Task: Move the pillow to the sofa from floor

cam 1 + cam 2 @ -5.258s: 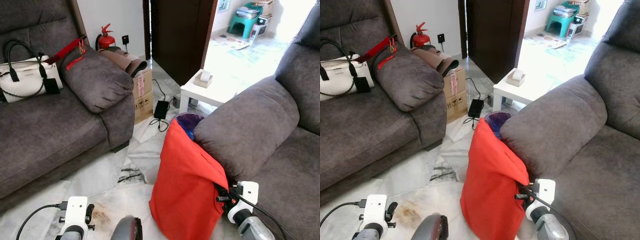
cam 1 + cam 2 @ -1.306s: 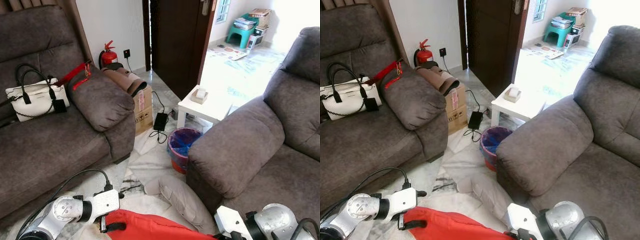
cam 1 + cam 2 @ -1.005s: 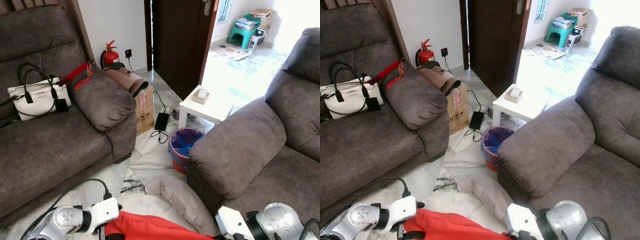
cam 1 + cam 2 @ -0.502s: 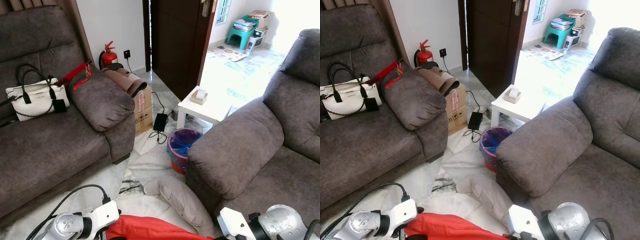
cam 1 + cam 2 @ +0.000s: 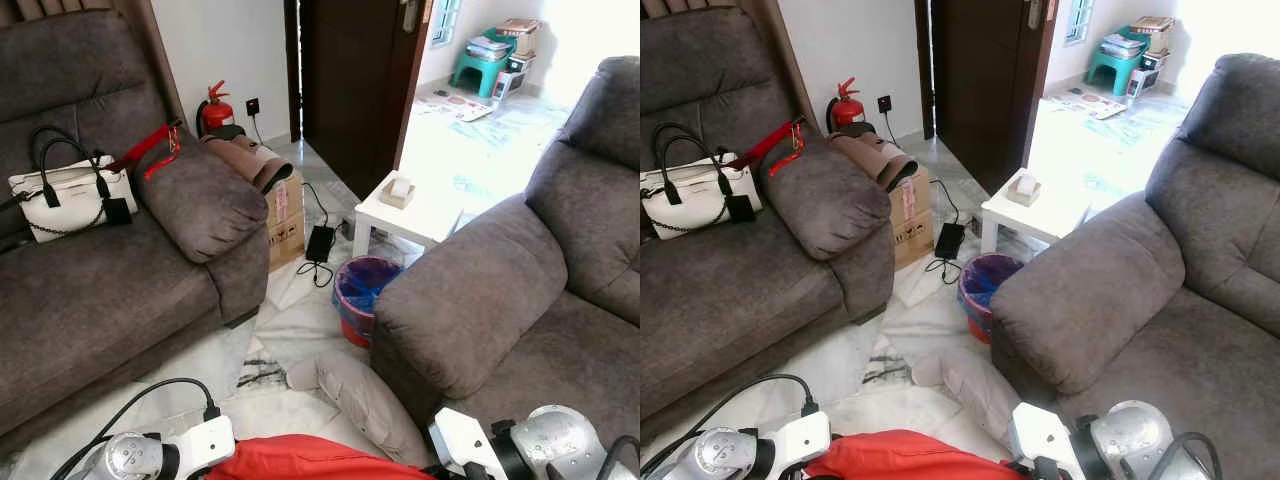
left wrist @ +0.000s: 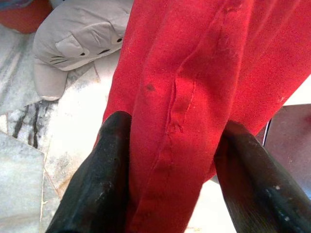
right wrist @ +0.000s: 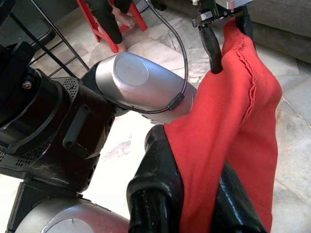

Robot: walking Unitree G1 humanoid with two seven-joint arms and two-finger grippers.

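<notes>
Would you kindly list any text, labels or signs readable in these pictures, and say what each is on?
No text can be read.
Cardboard box: a pink label and dark printed handling symbols, too small to read.
Fire extinguisher: any label is too blurred to read.
Red pillow, held by both grippers: no print shows.

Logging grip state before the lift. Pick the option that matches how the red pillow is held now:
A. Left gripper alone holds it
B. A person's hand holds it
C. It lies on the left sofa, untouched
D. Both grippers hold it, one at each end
D: the red pillow sits between the left gripper fingers in the left wrist view and between the right gripper fingers in the right wrist view.
</notes>
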